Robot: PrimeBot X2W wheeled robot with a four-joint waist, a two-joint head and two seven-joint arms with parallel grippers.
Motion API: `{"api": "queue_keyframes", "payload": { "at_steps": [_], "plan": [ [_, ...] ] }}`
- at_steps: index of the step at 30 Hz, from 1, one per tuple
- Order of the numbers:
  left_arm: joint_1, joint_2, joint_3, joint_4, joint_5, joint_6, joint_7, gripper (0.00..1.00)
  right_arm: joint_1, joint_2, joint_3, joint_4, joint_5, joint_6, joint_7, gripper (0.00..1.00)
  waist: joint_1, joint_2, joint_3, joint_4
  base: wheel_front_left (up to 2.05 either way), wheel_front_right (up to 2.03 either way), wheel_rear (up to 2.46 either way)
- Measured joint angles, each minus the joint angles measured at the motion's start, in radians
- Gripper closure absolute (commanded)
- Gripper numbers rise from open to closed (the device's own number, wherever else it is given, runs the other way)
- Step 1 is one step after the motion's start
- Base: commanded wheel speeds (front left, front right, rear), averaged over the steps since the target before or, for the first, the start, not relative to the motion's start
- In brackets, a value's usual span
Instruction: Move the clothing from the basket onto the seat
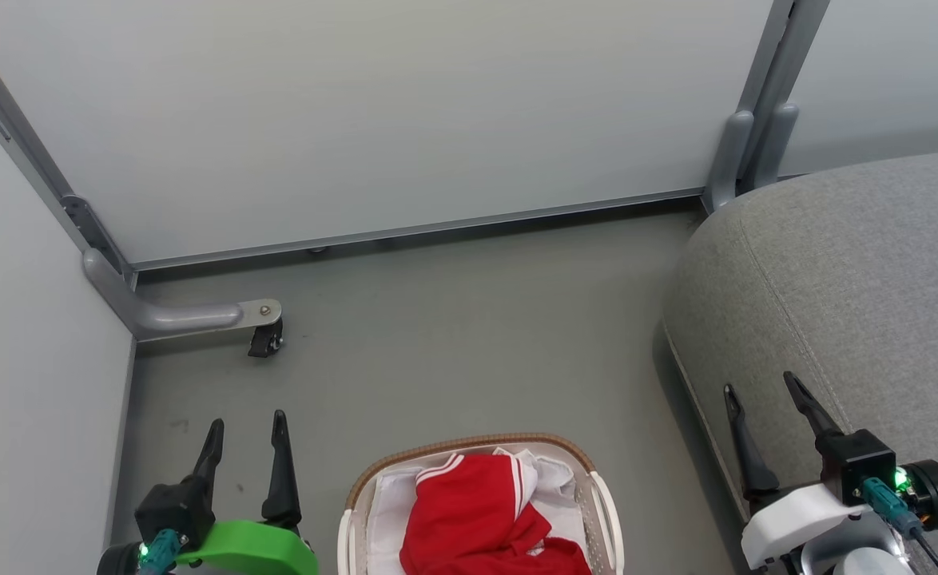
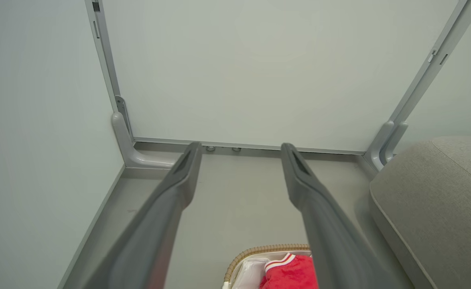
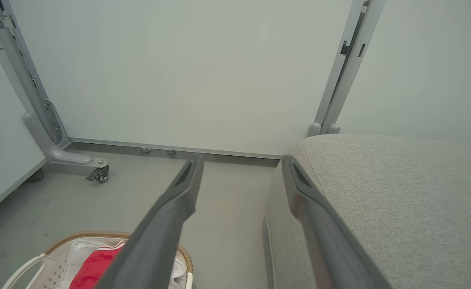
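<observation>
- clothing [image 1: 469, 511]: bright red soft sports garments with white stripe trim; lies bunched on the white cloth liner [image 1: 385, 495], wholly inside the basket, not yet moved across.
- basket [image 1: 469, 441]: oval, off-white perforated plastic with a brown woven rim; stands on the grey floor [image 1: 453, 319] between the two arms, near the seat but apart from it, probably for easy reach by either arm.
- seat [image 1: 852, 279]: large grey woven-fabric sofa with a rounded edge; carries no red cloth on the part in view.
- left gripper [image 1: 247, 421]: long dark fingers spread apart, pinching nothing; hangs over the floor just left of the basket.
- right gripper [image 1: 759, 383]: likewise spread and empty; hovers at the sofa's edge, right of the basket.
- likely next: a reach down into the red heap, with both claws clear of the cloth.
</observation>
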Motion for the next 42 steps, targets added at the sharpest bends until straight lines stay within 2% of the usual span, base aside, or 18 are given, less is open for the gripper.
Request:
{"api": "queue_keyframes", "payload": {
  "at_steps": [23,33,38,42],
  "plan": [
    [0.001,0.001,0.002,0.027,0.016,-0.002,-0.005,0.0,0.0,0.0,0.0,0.001,-0.025,0.0,-0.006,0.0,0.0,0.0,0.003,0.001,0.0,0.0,0.0],
    [-0.002,0.001,-0.031,0.04,0.019,-0.006,-0.007,0.0,-0.001,0.0,0.004,-0.012,-0.028,0.0,-0.006,0.0,0.0,0.0,0.026,-0.003,0.0,0.0,0.0],
    [-0.055,0.001,-0.087,0.116,0.044,-0.03,-0.008,0.0,-0.019,-0.001,0.004,-0.018,-0.03,0.0,-0.006,0.0,0.0,0.0,0.068,-0.007,0.0,0.0,0.0],
    [-0.132,0.002,-0.145,0.236,0.097,-0.052,-0.008,0.0,-0.054,-0.001,0.008,-0.022,-0.038,0.0,-0.006,0.0,0.0,0.0,0.116,-0.012,0.0,0.0,0.0]
  ]
}}
